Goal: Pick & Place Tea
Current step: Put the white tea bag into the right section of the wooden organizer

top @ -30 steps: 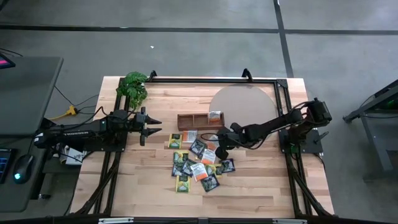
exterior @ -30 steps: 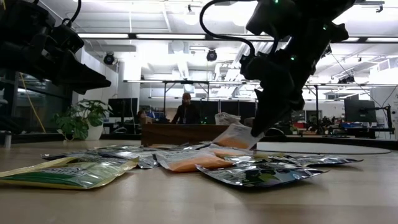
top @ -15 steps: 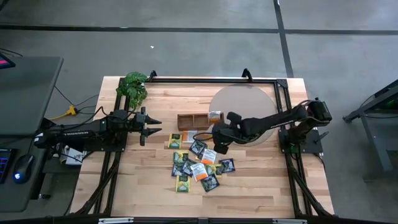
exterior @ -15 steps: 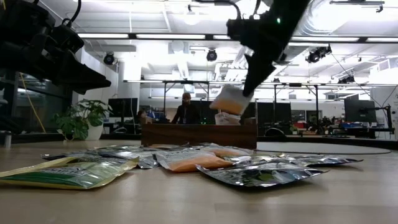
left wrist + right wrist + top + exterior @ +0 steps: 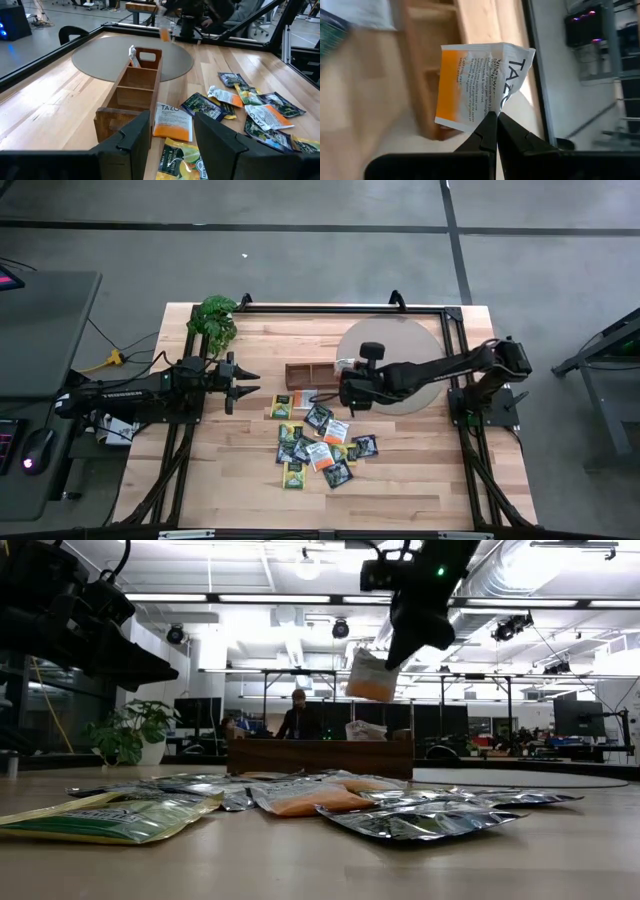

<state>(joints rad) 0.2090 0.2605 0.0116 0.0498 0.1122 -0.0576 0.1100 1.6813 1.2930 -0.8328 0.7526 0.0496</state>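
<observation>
The right gripper (image 5: 347, 392) pinches 1 orange-and-white tea bag (image 5: 480, 85) between closed fingertips (image 5: 487, 131), gripping it by one edge so the flat packet stands out ahead of the fingers. In the low view that bag (image 5: 371, 677) hangs in the air, clear above the table (image 5: 230, 470) and higher than the top of the wooden tray (image 5: 320, 756). From above, the gripper sits just beside the tray's (image 5: 312, 373) right end, on the side nearer the pile. The tray's long axis runs left to right across the table, with 3 compartments in a row. The bag probably has to travel a short way toward the far edge and then down into a slot, with its flat face turned to fit.

The right-hand compartment already holds 1 sachet (image 5: 132, 56) standing on edge. The middle compartment (image 5: 136, 79) looks empty, and the near one looks empty too from the left wrist view. The right arm is the nearer one to that occupied end.

The remaining tea bags (image 5: 318, 442) lie flat and overlapping on the table in front of the tray, dark green, yellow-green and orange ones mixed. 1 orange-and-white bag (image 5: 172, 120) lies touching the tray's side.

The left gripper (image 5: 238, 383) waits with its fingers apart, holding nothing, well to the left of the tray. A plant (image 5: 214, 320) stands at the table's far left corner.
</observation>
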